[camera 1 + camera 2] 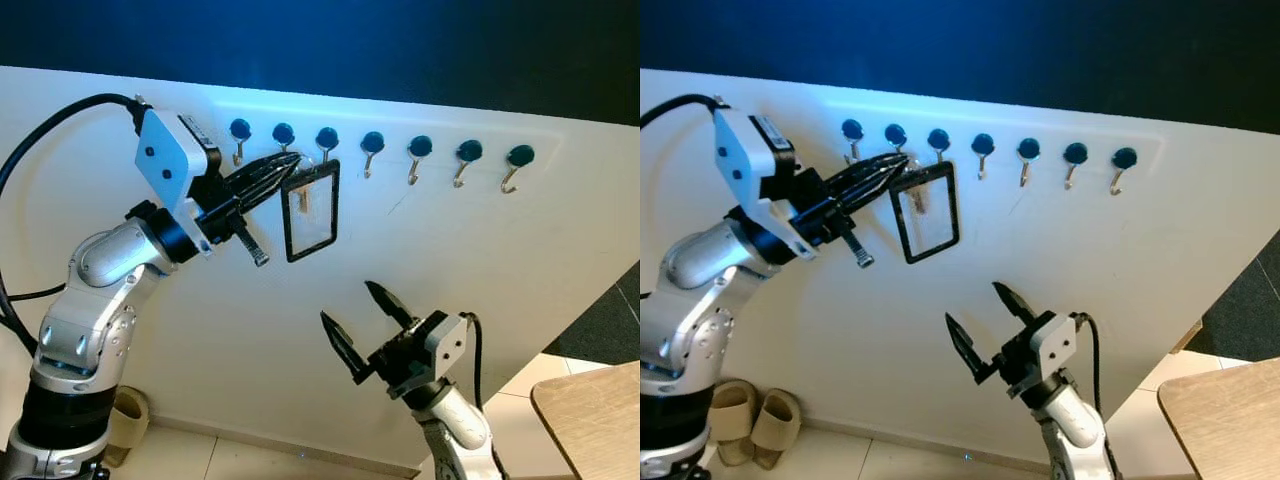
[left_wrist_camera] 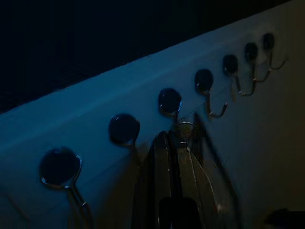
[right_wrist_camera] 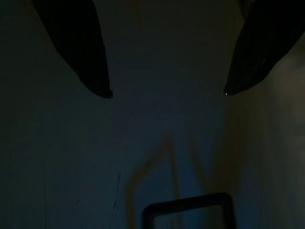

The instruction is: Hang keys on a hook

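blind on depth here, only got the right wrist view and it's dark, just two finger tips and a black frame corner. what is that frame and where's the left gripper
Observer: It is a black-framed clear tag hanging at the third hook from the robot's left, in a row of seven.
Operator: is the left gripper holding it
Observer: The left gripper has its fingers closed at the tag's top left corner, right by that hook.
Operator: and where am i relative to it
Observer: Your right gripper is open, below the tag and a little to its right, touching nothing.
Operator: any free hooks
Observer: The four hooks to the robot's right of the tag, such as the fourth hook, carry nothing.
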